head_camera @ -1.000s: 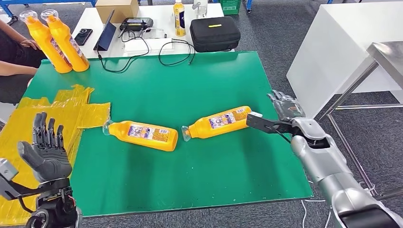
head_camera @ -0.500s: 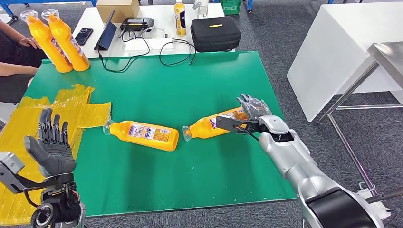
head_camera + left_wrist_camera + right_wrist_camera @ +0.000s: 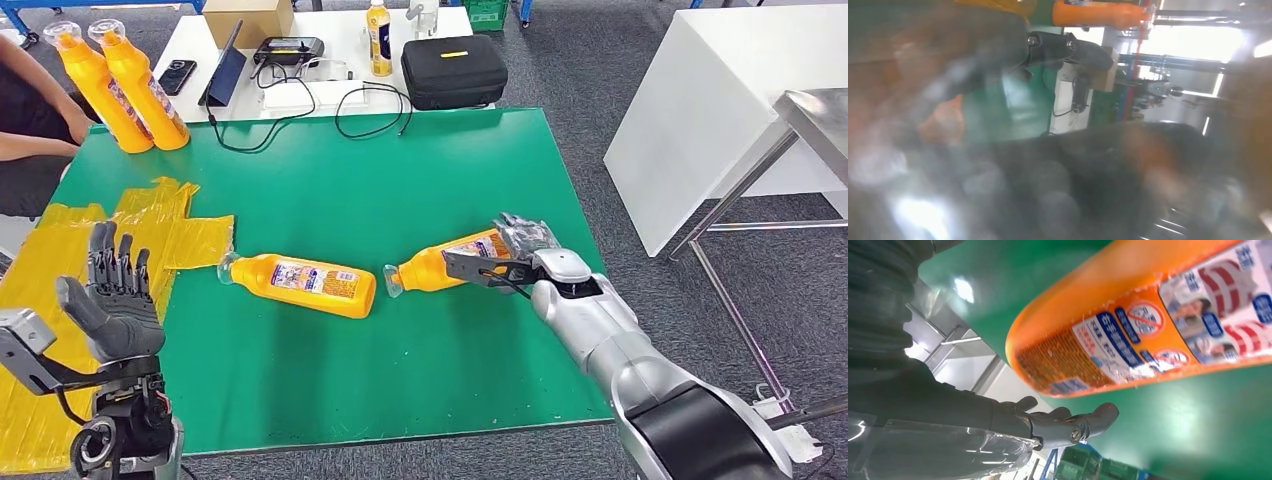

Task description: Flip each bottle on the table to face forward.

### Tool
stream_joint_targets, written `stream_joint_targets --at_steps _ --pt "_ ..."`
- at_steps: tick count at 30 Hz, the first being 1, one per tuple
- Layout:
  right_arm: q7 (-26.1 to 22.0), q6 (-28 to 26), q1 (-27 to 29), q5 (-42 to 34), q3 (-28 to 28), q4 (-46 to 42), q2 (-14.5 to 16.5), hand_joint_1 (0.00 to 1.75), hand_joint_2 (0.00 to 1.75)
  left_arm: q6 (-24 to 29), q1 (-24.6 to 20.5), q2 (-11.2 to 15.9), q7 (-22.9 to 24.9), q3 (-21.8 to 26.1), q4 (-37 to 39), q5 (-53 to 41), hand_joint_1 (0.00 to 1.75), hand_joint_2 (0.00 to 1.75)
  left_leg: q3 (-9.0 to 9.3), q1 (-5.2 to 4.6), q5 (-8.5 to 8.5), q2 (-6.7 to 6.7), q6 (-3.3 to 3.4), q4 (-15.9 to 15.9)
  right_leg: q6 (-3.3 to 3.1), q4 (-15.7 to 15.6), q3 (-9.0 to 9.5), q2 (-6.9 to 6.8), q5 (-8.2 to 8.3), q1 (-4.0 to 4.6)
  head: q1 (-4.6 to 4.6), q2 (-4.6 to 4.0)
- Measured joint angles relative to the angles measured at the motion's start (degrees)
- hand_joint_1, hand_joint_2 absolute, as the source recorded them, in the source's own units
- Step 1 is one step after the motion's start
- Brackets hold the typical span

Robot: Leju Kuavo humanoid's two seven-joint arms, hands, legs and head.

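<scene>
Two orange bottles lie on their sides on the green table (image 3: 400, 170), caps pointing left. The left bottle (image 3: 300, 284) rests alone near the middle. The right bottle (image 3: 440, 265) lies slanted, and my right hand (image 3: 515, 255) is at its base end, the wrist camera's bracket reaching across the near side and fingers behind. In the right wrist view the bottle (image 3: 1148, 325) shows its label, and my fingers (image 3: 1063, 425) lie spread a little apart from it. My left hand (image 3: 112, 305) is raised with spread fingers and holds nothing, at the table's near left. The left wrist view is blurred.
Two more orange bottles (image 3: 120, 85) stand upright at the far left corner. Crumpled yellow plastic sheets (image 3: 150, 235) cover the left edge. A person's arm (image 3: 30, 120) is at the far left. A black case (image 3: 452, 70) and cables sit behind; a white table (image 3: 720, 100) stands to the right.
My right hand has moved left from the table's right edge to the base of the right bottle. My left hand has shifted slightly. The person's hand moved forward to the table's edge.
</scene>
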Motion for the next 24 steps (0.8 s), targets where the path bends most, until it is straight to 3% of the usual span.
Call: stream_joint_targets --at_steps 18,20,22,24 --pt "2.6 -0.2 0.2 2.3 0.2 5.9 0.2 0.0 1.75 -1.3 -3.3 0.0 -0.4 -2.3 4.2 0.2 0.0 0.0 0.07 -0.04 0.0 0.04 0.0 0.0 0.0 0.0 0.02 0.02 0.0 0.0 0.01 -0.01" --pt "2.6 0.0 0.2 2.8 0.2 6.3 0.2 0.67 1.75 -1.3 -3.6 0.0 -0.5 -2.5 4.6 0.3 0.0 0.0 0.09 -0.04 0.0 0.04 0.0 0.0 0.0 0.0 0.03 0.02 0.0 0.0 0.0 -0.01" --pt "2.5 0.4 0.1 3.5 0.2 6.5 0.2 1.54 1.75 -1.4 -3.9 0.0 -0.7 -2.7 5.0 0.5 0.0 0.0 0.12 -0.04 0.0 0.04 0.0 0.0 0.0 0.0 0.06 0.02 0.0 0.0 -0.01 -0.01" --pt "2.4 0.9 0.1 4.1 0.2 6.7 0.2 1.75 1.75 -1.4 -4.1 0.1 -0.8 -2.9 5.4 0.8 0.0 0.0 0.18 -0.04 0.0 0.04 0.0 0.0 0.0 0.0 0.12 0.02 0.0 0.0 0.0 -0.01"
